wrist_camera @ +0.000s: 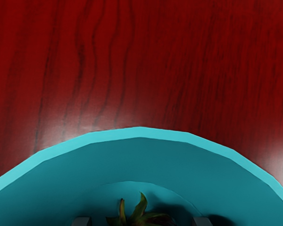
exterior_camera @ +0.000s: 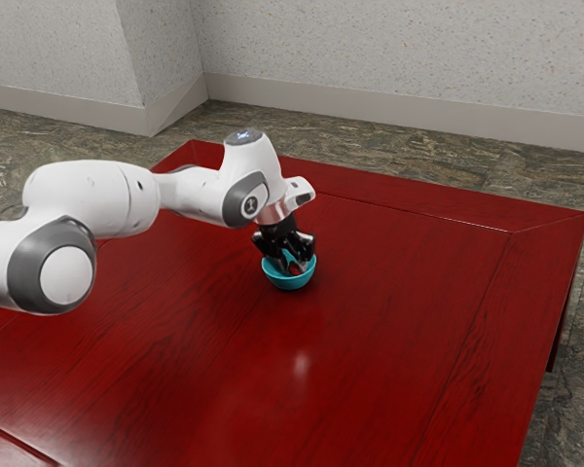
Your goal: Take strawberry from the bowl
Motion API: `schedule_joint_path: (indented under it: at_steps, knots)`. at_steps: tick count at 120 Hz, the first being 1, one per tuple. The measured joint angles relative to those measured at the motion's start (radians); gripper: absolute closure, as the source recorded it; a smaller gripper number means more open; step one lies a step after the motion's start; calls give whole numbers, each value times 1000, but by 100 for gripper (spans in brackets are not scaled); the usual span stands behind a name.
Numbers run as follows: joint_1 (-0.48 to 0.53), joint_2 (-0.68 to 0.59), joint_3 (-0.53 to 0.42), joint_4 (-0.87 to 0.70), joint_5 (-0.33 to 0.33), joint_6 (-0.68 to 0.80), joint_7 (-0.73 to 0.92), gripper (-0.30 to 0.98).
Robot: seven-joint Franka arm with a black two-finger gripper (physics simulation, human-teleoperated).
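Strawberry lying between our parted fingertips, inside the bowl

We are reaching down with one white arm over a glossy red tabletop (exterior_camera: 389, 292), and our black gripper (exterior_camera: 292, 264) is pointing down into a small turquoise bowl (exterior_camera: 289, 283). The bowl is sitting in from the far edge, nearer the far corner at the exterior view's left than the one at its right. Inside it the strawberry (wrist_camera: 146, 220) is lying directly between our two fingers (wrist_camera: 81, 221), which are standing wide, one on each side of it. In the wrist view we are seeing a gap between each fingertip and the green leaves (wrist_camera: 140, 207). The leaves are pointing across the line joining the fingertips, toward the rim (wrist_camera: 140, 132). Most of the red body is hiding from us, so we are not telling its long axis for certain. By our judgement we are needing little sideways shift: the coming move is calling for closing inward along that line, then lifting straight up. If we are gripping only leaves, we are risking a slip back into the bowl
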Motion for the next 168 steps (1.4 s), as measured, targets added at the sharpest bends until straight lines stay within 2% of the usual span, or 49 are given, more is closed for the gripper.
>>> schedule_joint_path:
  at_steps: [57,85,107,128,151,153,168]
  knots:
    - [0,-6,-1,1,26,-4,-19,60]
    - [-1,-70,-9,-12,52,-20,-37,65]
    - [-28,-115,-59,-13,68,-34,-50,66]
    - [-96,-98,-86,-4,77,-36,-60,66]
    - [-125,-26,-87,31,80,-22,-71,67]
    - [-127,-22,-87,35,80,-21,-72,66]
    - [-133,-15,-87,42,75,-15,-68,40]
